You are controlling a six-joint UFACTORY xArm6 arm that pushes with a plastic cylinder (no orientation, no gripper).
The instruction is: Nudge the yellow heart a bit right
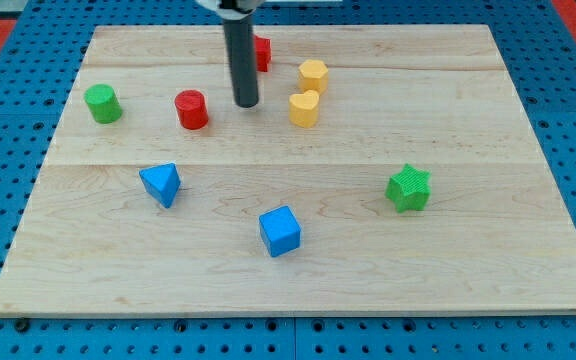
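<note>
The yellow heart [305,108] lies on the wooden board [298,270] in the upper middle. A yellow hexagon block [313,75] sits just above it. My tip [246,103] stands to the left of the heart, with a gap between them. A red cylinder [191,109] is to the left of my tip. A red block [262,52] is partly hidden behind the rod.
A green cylinder [102,103] is at the upper left. A blue triangular block [161,184] and a blue cube [280,231] lie lower down. A green star [409,188] is at the right. Blue pegboard surrounds the board.
</note>
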